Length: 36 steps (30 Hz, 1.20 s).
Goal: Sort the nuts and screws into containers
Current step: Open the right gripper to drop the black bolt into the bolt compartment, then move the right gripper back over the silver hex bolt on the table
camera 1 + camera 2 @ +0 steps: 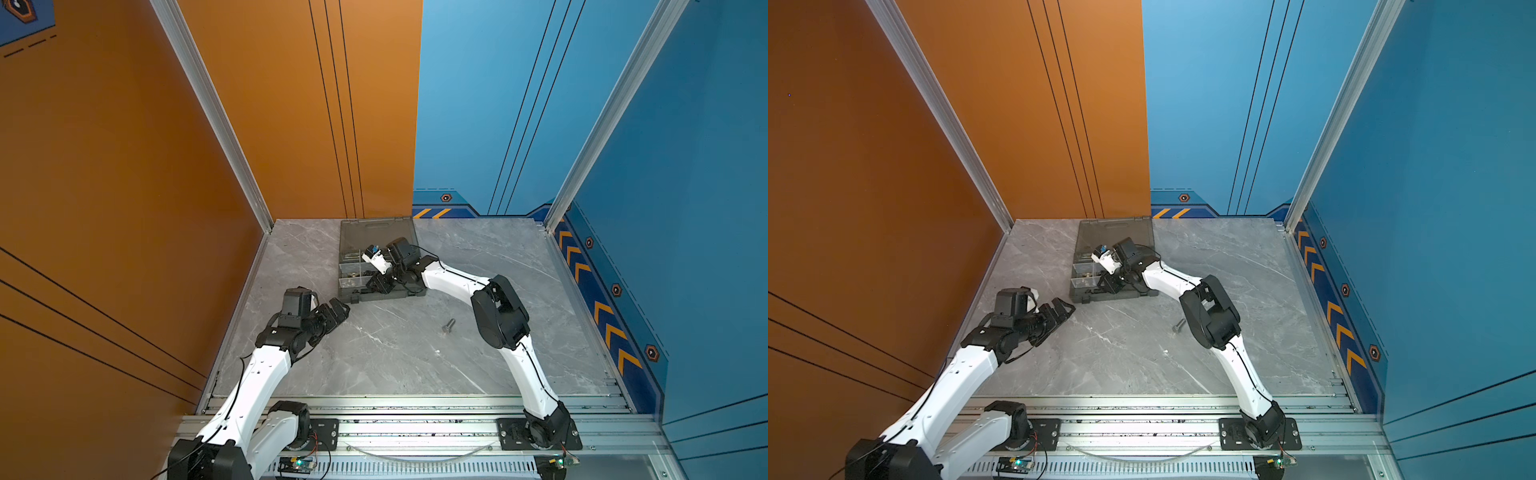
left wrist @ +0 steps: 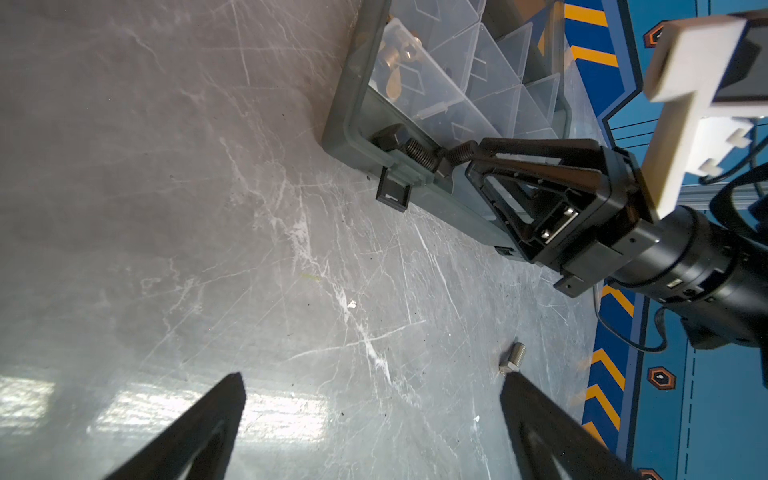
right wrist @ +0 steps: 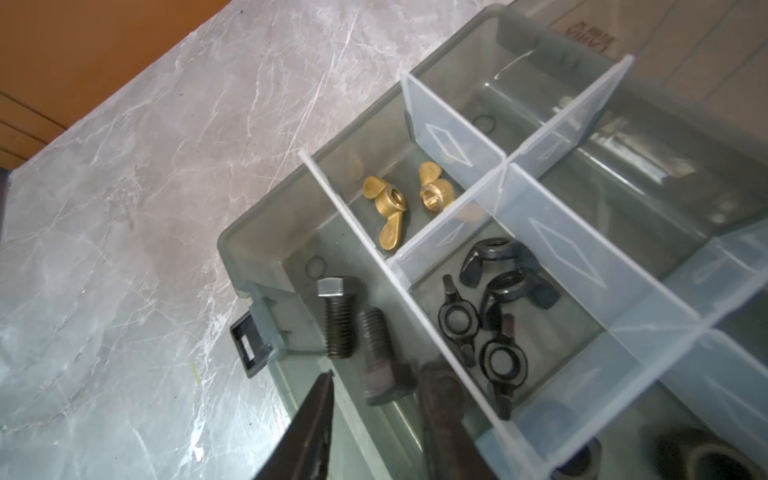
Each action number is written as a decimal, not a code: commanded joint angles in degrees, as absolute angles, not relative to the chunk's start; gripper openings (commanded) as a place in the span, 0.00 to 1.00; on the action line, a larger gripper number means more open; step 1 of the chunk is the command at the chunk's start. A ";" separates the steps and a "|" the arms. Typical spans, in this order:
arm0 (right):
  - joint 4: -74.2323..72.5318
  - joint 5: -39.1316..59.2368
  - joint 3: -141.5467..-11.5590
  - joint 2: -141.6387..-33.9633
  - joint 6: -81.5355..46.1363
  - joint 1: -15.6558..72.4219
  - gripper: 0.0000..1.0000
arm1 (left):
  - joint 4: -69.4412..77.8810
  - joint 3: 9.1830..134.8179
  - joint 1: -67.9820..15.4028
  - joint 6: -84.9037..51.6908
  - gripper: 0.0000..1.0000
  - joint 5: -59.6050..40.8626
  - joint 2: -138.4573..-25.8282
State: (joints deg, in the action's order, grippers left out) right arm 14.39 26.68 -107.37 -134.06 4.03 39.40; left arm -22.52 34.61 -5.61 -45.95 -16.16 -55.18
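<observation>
The dark grey organiser case (image 1: 380, 297) (image 1: 1115, 296) lies open at the back of the table. My right gripper (image 1: 371, 286) (image 3: 384, 374) reaches into its near-left corner compartment (image 3: 266, 253), jaws open. Two black screws lie there: one (image 3: 338, 316) beyond the fingertips, the other (image 3: 380, 353) loose between them, with a gap beside one finger. Brass wing nuts (image 3: 388, 208) fill the adjacent compartment and black wing nuts (image 3: 498, 299) another. A silver hex-head screw (image 1: 449, 324) (image 2: 513, 359) lies on the table. My left gripper (image 1: 340, 309) (image 2: 372, 380) hovers wide open and empty left of the case.
The smoky lid (image 1: 376, 232) lies flat behind the case toward the back wall. A latch (image 3: 249, 345) sticks out from the case's front corner. The orange wall (image 1: 124, 208) stands close on the left. The right elbow (image 1: 498, 316) hangs over the table beside the silver screw.
</observation>
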 commanded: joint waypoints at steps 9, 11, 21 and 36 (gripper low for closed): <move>20.98 21.98 -108.56 -127.84 5.92 39.47 0.46 | -24.54 35.44 -5.09 -45.18 0.98 -17.31 -55.24; 22.67 21.75 -107.74 -125.65 6.15 39.29 0.47 | -24.41 35.33 -5.10 -45.26 0.98 -17.46 -55.25; 26.45 13.30 -93.92 -110.75 3.85 38.48 0.58 | -23.73 35.68 -5.17 -45.19 0.98 -17.69 -55.44; 35.04 0.27 -68.56 -93.01 -2.85 35.30 0.62 | -22.04 35.56 -5.58 -45.18 0.98 -18.04 -57.26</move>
State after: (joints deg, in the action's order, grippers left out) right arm 31.51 4.60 -71.35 -95.26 -0.12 35.86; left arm -23.29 34.61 -5.63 -45.95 -16.86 -56.73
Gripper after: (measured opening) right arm 0.622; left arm 0.978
